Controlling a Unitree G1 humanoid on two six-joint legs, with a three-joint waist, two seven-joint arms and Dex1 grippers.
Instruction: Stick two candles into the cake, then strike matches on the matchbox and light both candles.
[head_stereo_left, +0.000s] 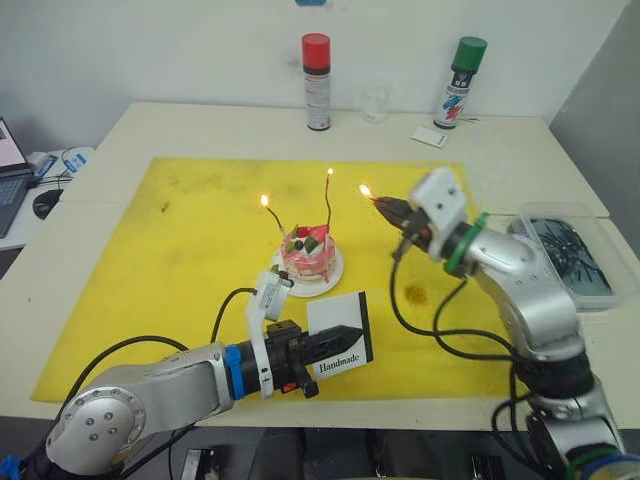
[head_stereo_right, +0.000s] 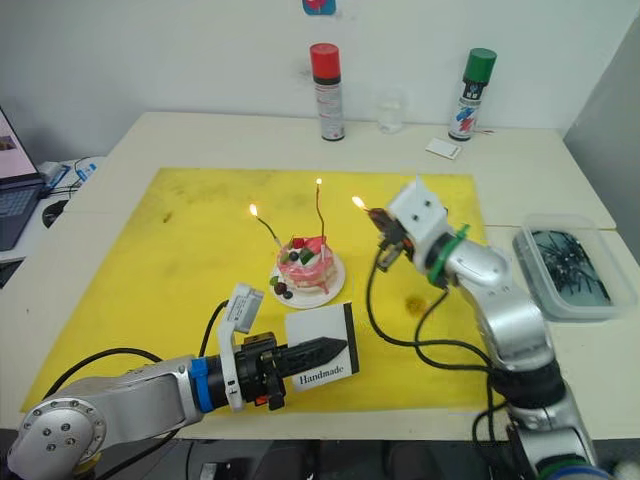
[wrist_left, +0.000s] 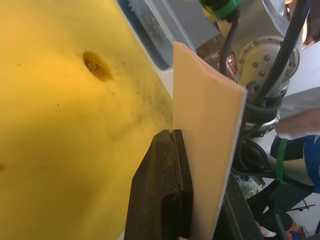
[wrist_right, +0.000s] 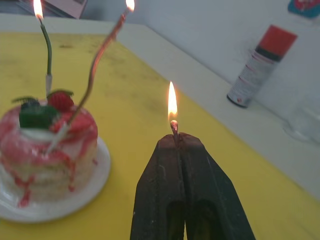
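Far edge of the cream tabletop (head_stereo_left: 200, 125): red-capped spray can (head_stereo_left: 316, 82), clear glass (head_stereo_left: 375, 102), green-capped spray can (head_stereo_left: 459, 83), small white card (head_stereo_left: 429, 137). Right edge: clear plastic tub (head_stereo_left: 570, 255) of dark sticks. Yellow mat (head_stereo_left: 180, 260), centre: pink strawberry cake (head_stereo_left: 307, 252) on a white plate, two thin wavy candles (head_stereo_left: 328, 200) lit. Right gripper (head_stereo_left: 385, 207) clenched on a burning match (wrist_right: 173, 125) beside the cake. Left gripper (head_stereo_left: 345, 338) grasping the white "Handmade" matchbox (head_stereo_left: 338, 330) near the mat's front edge.

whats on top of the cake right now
Two candles stand in the cake, both flames lit, beside a red strawberry, green bits and dark berries. How deep the candle ends sit in the cake is hidden.
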